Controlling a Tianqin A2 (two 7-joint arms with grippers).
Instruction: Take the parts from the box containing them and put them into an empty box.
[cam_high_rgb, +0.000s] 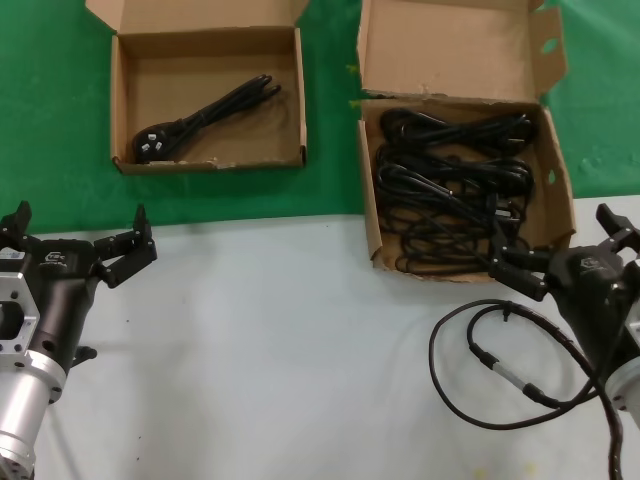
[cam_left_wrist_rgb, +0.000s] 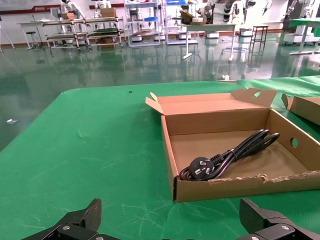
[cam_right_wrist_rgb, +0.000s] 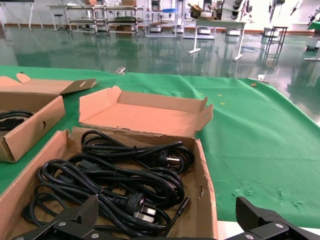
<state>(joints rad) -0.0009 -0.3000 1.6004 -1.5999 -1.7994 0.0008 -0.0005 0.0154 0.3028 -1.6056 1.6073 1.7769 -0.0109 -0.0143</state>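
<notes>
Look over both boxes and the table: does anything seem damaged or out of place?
The smaller box has a ragged, torn front edge. A thick black cable with a silver connector lies looped on the table, outside both boxes.

Green table (cam_high_rgb: 330, 140) w/ two boxes, cable (cam_high_rgb: 500, 360)

A green cloth (cam_high_rgb: 200, 195) covers the far half of the desk, its near edge meeting a pale grey-white surface (cam_high_rgb: 280, 350) — scuffed with small marks. Beyond the desk, the wrist views take in a glossy green workshop floor (cam_left_wrist_rgb: 100, 65), metal shelving racks (cam_left_wrist_rgb: 70, 30) along the far wall and white work tables (cam_right_wrist_rgb: 215, 25) — all well apart from the cloth.
</notes>
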